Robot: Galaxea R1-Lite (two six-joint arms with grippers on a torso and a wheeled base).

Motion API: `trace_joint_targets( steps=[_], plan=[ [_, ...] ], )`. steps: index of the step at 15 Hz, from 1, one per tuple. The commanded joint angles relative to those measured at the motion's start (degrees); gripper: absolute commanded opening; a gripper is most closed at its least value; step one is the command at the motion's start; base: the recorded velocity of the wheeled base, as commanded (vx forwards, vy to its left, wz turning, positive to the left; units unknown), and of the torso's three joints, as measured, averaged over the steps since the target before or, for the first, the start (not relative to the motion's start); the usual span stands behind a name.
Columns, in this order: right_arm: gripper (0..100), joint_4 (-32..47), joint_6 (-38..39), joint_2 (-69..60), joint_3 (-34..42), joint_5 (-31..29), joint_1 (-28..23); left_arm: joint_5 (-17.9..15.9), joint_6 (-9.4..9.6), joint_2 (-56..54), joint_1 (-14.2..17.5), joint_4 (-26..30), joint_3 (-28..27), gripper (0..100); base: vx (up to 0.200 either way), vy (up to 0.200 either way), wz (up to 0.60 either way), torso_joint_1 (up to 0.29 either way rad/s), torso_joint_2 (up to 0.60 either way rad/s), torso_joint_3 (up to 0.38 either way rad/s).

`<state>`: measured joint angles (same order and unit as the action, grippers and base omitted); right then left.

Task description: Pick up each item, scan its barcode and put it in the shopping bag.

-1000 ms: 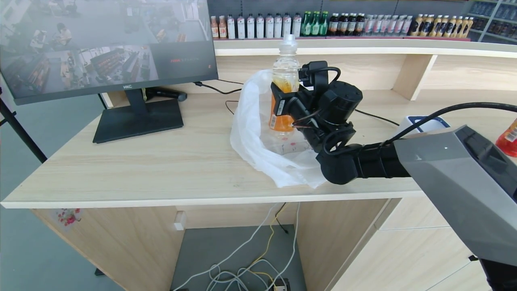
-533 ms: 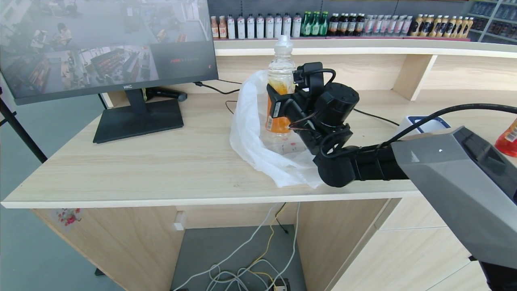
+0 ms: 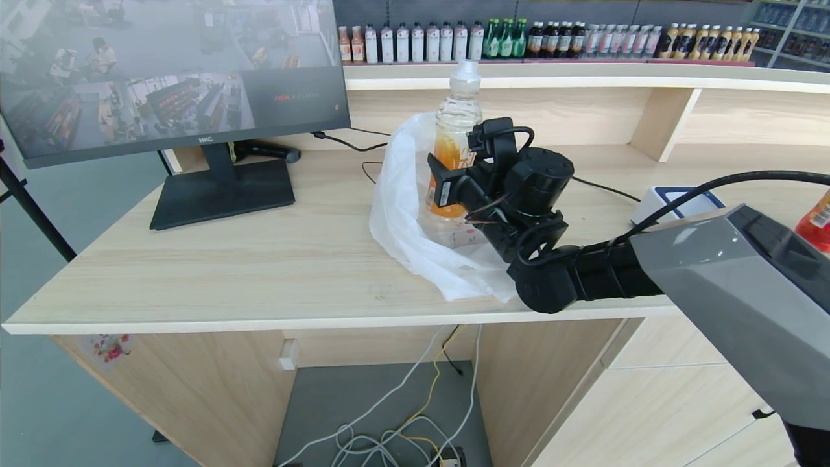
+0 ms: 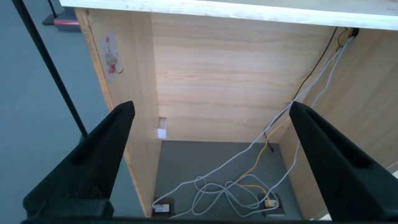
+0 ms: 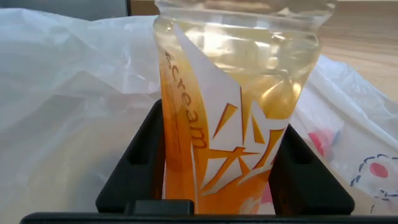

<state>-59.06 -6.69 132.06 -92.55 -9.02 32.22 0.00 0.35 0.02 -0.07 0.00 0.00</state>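
A clear drink bottle [image 3: 454, 146] with an orange label and a white cap stands upright over the mouth of the white plastic shopping bag [image 3: 405, 214] on the counter. My right gripper [image 3: 454, 178] is shut on the bottle's labelled middle. In the right wrist view the bottle [image 5: 233, 118] sits between two black fingers [image 5: 140, 155], with the bag [image 5: 68, 112] behind and around it. My left gripper [image 4: 208, 162] hangs below the counter, open, with nothing between its fingers.
A monitor [image 3: 168, 71] on a black stand occupies the counter's left back. A handheld scanner [image 3: 266, 151] lies behind the stand. A white box [image 3: 674, 201] and a red bottle [image 3: 818, 224] sit at the right. Cables [image 4: 249, 180] lie on the floor under the counter.
The right gripper has dropped slightly with the bottle, after drifting left, and the bottle's top has tilted back to the right, over the bag's mouth.
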Motion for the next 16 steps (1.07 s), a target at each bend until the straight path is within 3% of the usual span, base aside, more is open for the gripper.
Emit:
trace_joint_targets(
  steps=[1,11,12,16],
  plan=[
    [0,0.3,0.1,-0.6,1.5,0.1,-0.1,0.0,0.00,0.0,0.0,0.0,0.0,100,0.000,0.000,0.00,0.000,0.00,0.000],
    [0,0.4,0.5,-0.8,1.9,0.3,-0.3,0.0,0.00,0.0,0.0,0.0,0.0,100,0.000,0.000,0.00,0.000,0.00,0.000],
    [100,0.3,0.5,-0.8,2.1,0.3,-0.3,0.0,0.00,0.0,0.0,0.0,0.0,100,0.000,0.000,0.00,0.000,0.00,0.000],
    [100,-1.4,0.5,-1.9,4.3,0.0,-0.2,0.0,0.00,0.0,0.0,0.0,0.0,100,0.000,0.000,0.00,0.000,0.00,0.000]
  ],
)
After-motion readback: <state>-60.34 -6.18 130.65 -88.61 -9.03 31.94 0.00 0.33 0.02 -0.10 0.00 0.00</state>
